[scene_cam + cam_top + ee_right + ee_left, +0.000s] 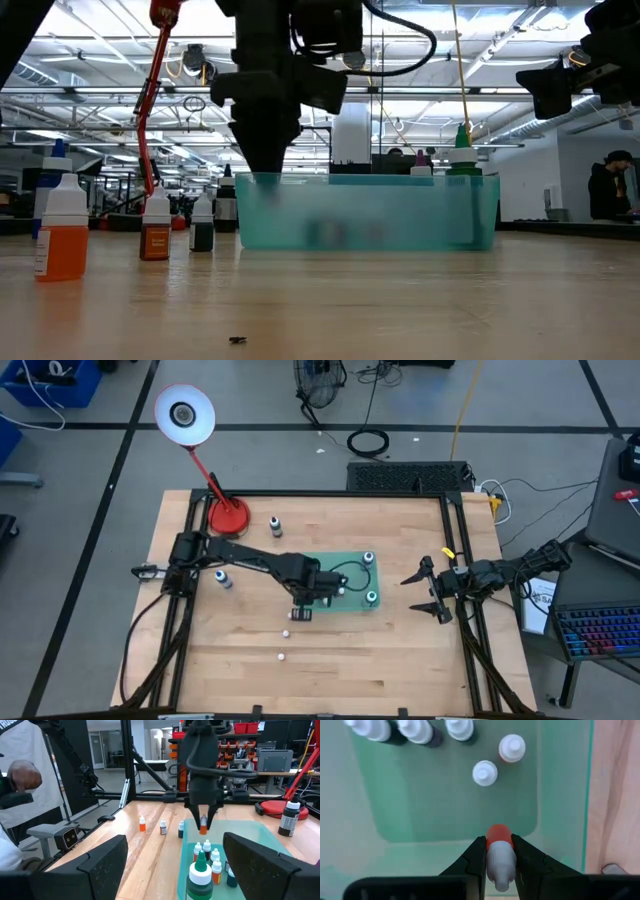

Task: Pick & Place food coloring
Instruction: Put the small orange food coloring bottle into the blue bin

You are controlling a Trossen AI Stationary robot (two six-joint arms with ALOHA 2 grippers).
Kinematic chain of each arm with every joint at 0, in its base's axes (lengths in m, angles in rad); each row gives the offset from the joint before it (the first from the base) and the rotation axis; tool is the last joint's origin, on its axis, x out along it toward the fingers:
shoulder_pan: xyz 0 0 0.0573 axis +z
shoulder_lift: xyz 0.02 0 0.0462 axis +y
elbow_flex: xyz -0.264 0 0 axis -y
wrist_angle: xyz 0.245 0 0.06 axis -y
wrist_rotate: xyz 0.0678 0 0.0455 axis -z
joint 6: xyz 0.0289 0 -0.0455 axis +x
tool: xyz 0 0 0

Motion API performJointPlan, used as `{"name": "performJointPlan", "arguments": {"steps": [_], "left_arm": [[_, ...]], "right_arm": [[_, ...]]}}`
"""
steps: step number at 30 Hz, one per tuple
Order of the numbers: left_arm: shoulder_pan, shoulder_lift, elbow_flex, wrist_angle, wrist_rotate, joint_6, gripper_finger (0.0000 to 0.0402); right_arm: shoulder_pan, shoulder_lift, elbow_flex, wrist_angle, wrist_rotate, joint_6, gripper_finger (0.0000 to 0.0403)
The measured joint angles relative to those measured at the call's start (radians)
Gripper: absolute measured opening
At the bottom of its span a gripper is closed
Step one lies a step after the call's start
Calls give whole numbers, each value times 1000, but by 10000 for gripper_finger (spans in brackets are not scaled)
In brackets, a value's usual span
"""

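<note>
Left hand clamped on tiny orange bottle with whitish cap, over teal tray. Right hand wide open, empty, right of tray.

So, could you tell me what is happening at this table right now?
The left gripper is shut on a small red food coloring bottle and holds it over the green bin, where several other bottles already stand. More bottles wait on the table outside the bin. The right gripper waits with fingers open at the bin's right side, holding nothing.
</note>
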Motion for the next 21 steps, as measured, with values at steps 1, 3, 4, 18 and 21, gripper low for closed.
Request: {"name": "performJointPlan", "arguments": {"steps": [1,3,4,18,21], "left_arm": [[-6,5,0,2,-1,-3,69],[-15,17,0,7,-2,-2,69],[-16,24,0,13,-2,-1,69],[19,44,-6,96,41,24,69],[30,62,-8,103,59,25,69]], "right_arm": [[0,0,0,0,0,0,313],[0,0,0,0,0,0,313],[0,0,0,0,0,0,313],[0,0,0,0,0,0,313],[0,0,0,0,0,0,313]]}}
